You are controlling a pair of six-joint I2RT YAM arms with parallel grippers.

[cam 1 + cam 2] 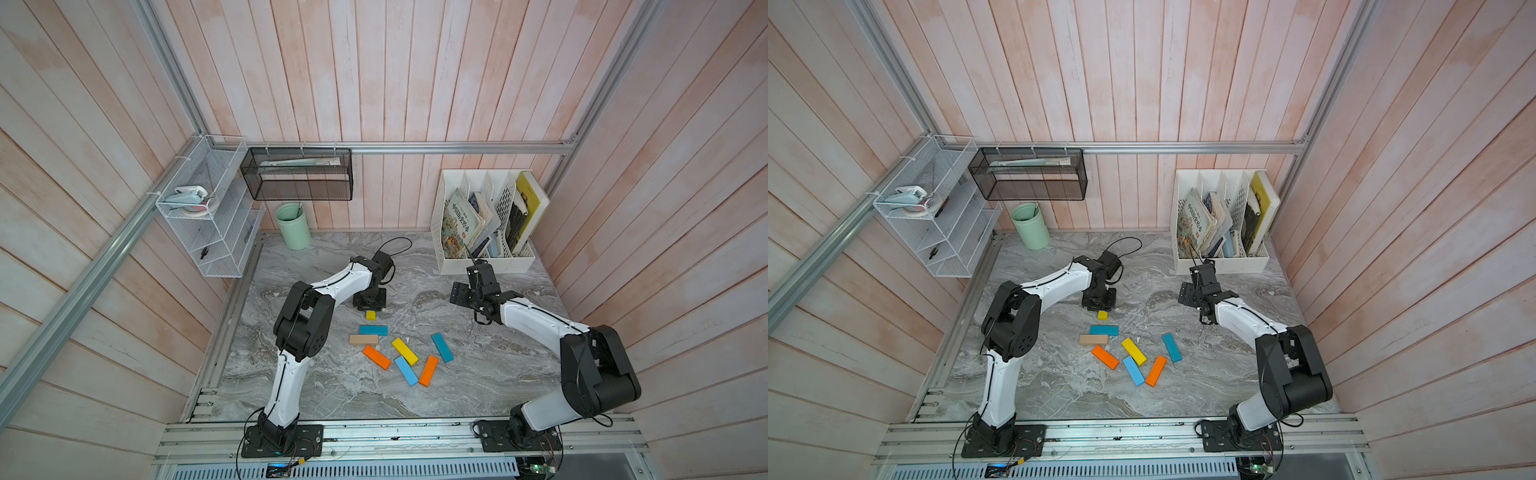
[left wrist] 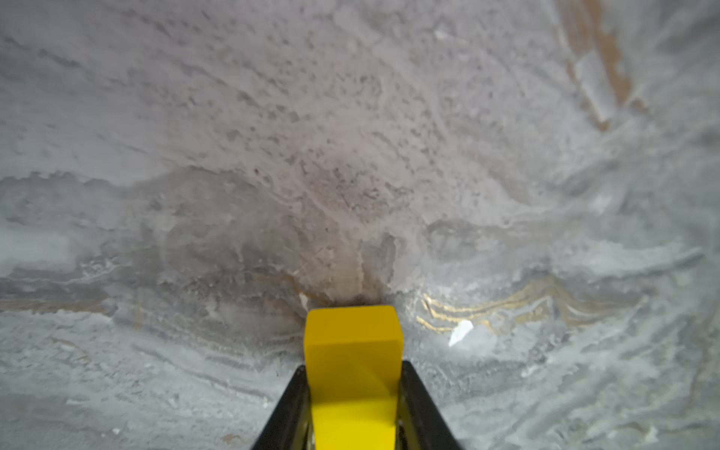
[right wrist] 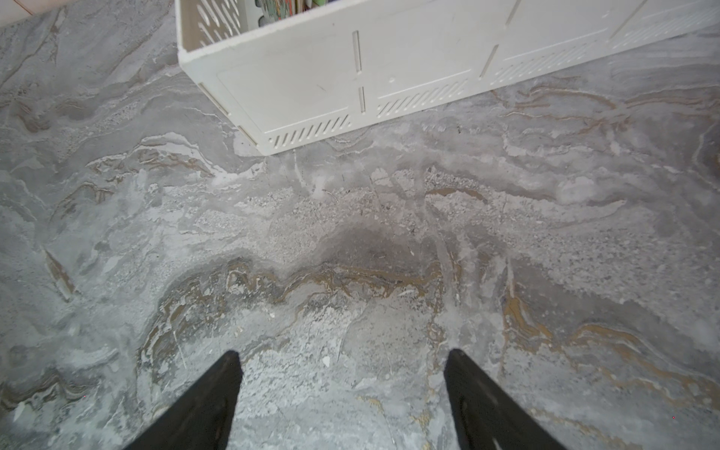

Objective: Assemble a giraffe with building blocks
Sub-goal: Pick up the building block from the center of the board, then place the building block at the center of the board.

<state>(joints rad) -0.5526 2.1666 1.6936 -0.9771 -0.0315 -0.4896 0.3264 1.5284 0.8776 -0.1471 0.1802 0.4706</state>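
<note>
I see the grey marble table (image 1: 316, 386) filling the lower middle of both top views. The left arm (image 1: 286, 374) rises from the bottom edge and folds toward centre, and the right arm (image 1: 582, 353) at lower right reaches up-frame toward the white file box (image 1: 486, 266). The building blocks (image 1: 399, 353) lie flat in a loose cluster just below centre. A teal block (image 1: 373, 330) and a tan block (image 1: 364, 339) lie side by side, long axes level across the frame. An orange block (image 1: 376, 357), a loose yellow block (image 1: 404, 351) and a light blue block (image 1: 406, 370) all slant down to the right. A second orange block (image 1: 429, 370) leans the opposite way, and a second teal block (image 1: 442, 347) stands nearly up-and-down at the cluster's right. Above the cluster, the held yellow block (image 1: 370, 315) shows only its near end under the left gripper (image 2: 352, 366), with its long axis running up-frame. In the left wrist view, the black fingers (image 2: 290, 409) are closed against its two long sides. I cannot tell whether its far end touches the marble. The right gripper (image 3: 343, 352) hangs over bare marble, fingers (image 3: 210, 401) spread wide and holding nothing.
</note>
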